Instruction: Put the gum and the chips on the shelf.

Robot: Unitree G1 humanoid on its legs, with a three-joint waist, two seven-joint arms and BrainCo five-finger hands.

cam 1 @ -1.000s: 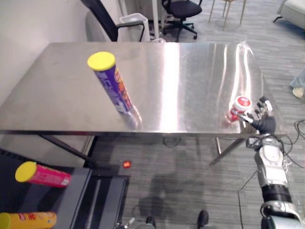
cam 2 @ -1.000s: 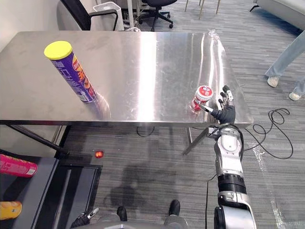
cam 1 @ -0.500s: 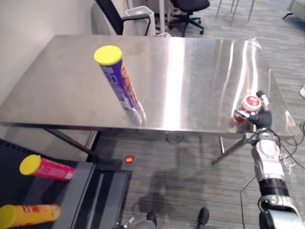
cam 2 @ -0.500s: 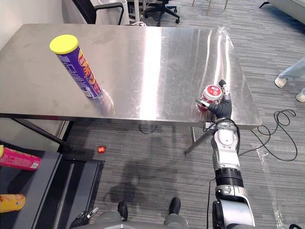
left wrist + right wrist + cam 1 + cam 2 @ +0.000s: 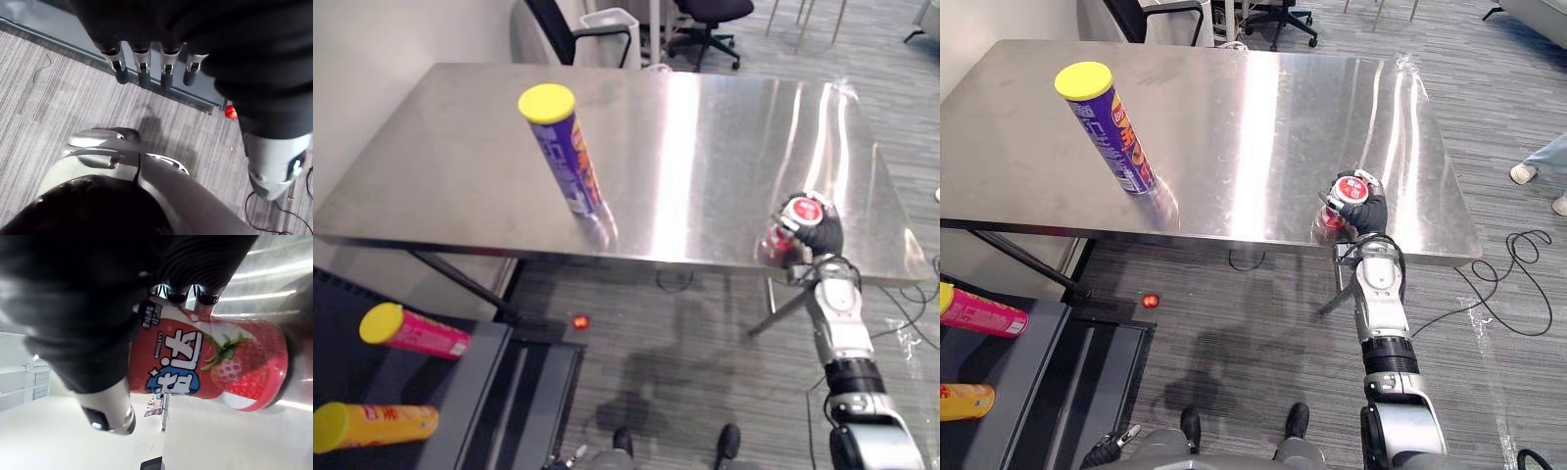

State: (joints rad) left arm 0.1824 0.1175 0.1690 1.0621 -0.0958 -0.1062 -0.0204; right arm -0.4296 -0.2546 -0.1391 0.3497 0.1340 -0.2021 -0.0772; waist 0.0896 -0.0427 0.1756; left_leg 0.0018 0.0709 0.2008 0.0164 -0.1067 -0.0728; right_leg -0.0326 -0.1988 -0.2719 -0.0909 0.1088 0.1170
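Note:
A small red gum bottle (image 5: 1344, 195) with a strawberry label (image 5: 215, 367) stands near the front right edge of the steel table (image 5: 705, 147). My right hand (image 5: 1369, 211) is wrapped round it from the right, fingers curled over its side. The chips, a tall purple can with a yellow lid (image 5: 562, 157), stand upright at the table's front left, far from that hand. My left hand (image 5: 161, 29) hangs over the carpet with its fingers (image 5: 143, 68) straight and nothing in it.
A dark shelf (image 5: 480, 392) sits low at the front left, holding a pink can (image 5: 411, 333) and a yellow can (image 5: 372, 426) standing upright. Office chairs (image 5: 563, 34) and a white bin (image 5: 607, 22) stand behind the table. A person's shoe (image 5: 1526, 173) shows at far right.
My right hand has gone from straight fingers beside the gum bottle to curled round it. The camera has shifted a little; the chips can has stayed put.

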